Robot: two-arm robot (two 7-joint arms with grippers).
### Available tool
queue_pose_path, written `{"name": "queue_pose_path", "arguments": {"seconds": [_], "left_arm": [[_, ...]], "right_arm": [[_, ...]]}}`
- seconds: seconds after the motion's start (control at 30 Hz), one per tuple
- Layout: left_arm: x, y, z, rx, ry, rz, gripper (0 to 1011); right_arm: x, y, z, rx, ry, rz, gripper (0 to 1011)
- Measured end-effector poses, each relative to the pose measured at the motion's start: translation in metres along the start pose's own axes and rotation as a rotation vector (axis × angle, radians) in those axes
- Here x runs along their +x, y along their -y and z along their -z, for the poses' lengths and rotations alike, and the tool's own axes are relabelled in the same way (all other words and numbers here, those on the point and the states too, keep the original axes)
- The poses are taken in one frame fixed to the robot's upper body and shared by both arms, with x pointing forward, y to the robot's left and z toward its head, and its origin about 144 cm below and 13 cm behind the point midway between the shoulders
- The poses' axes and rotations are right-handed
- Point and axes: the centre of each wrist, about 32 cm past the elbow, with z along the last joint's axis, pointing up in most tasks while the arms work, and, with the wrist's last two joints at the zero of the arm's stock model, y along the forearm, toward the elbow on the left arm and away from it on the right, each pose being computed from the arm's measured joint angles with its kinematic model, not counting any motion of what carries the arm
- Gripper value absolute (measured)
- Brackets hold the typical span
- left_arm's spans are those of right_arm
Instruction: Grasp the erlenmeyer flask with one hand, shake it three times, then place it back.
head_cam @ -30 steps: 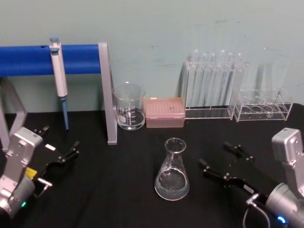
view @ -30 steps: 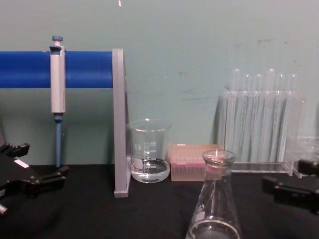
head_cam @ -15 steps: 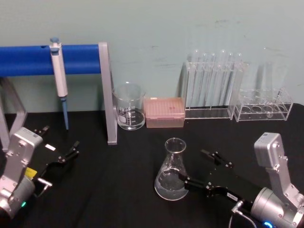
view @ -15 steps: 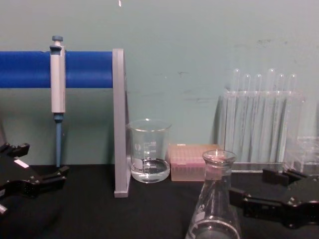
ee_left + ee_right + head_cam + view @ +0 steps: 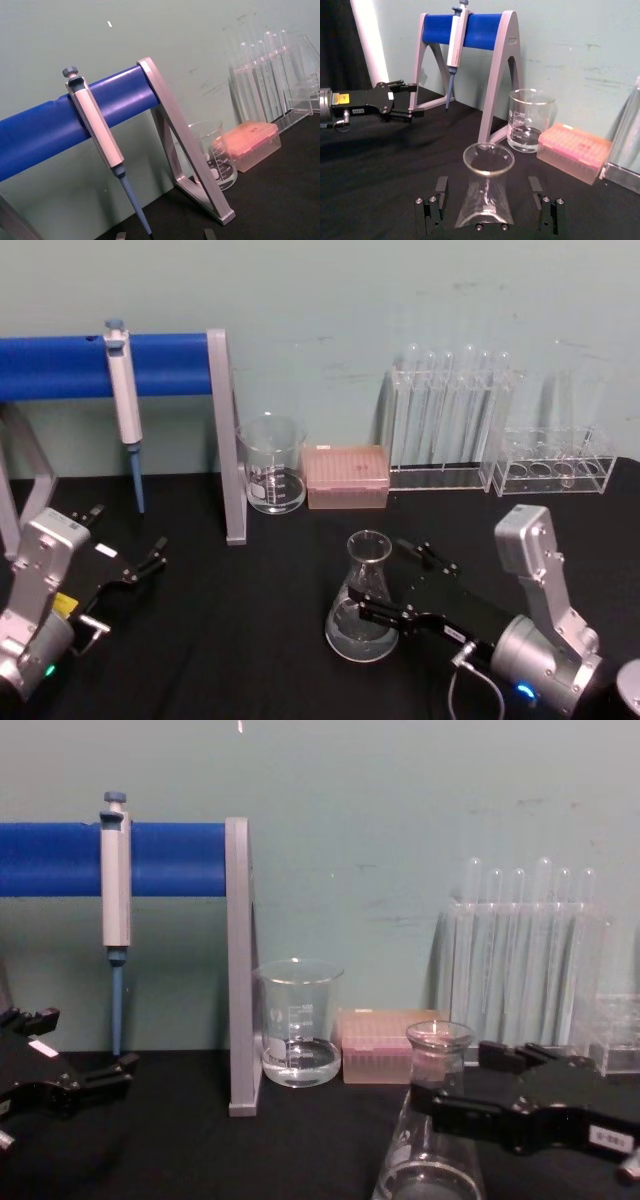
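The erlenmeyer flask [image 5: 362, 602] stands upright on the black table, clear glass with a little liquid in its wide base. My right gripper [image 5: 396, 581] has come in from the right and is open, one finger on each side of the flask's neck. In the right wrist view the flask [image 5: 485, 197] stands between the two fingertips [image 5: 441, 184], with a gap on both sides. From the chest the flask [image 5: 434, 1145] partly hides behind the right gripper [image 5: 460, 1078]. My left gripper [image 5: 126, 536] rests open near the table's left edge, also seen as the left gripper [image 5: 85, 1042].
A glass beaker [image 5: 272, 468] and a pink tip box [image 5: 346, 476] stand behind the flask. Test tube racks [image 5: 450, 435] line the back right. A pipette [image 5: 125, 400] hangs on the blue-barred stand [image 5: 224, 440] at the back left.
My right gripper has moved left across the table until its open fingers straddle the flask's neck. The flask and the left arm have stayed still.
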Motion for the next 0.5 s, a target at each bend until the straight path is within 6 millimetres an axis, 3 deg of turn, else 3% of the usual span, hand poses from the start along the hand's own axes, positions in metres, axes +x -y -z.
{"name": "queue_pose_path", "arguments": {"seconds": [0.5], "left_arm": [[0.0,0.0,0.0,0.0,0.0,0.0,1001]], "right_arm": [[0.001,-0.016,0.002,0.007,0.007,-0.011,1000]]}}
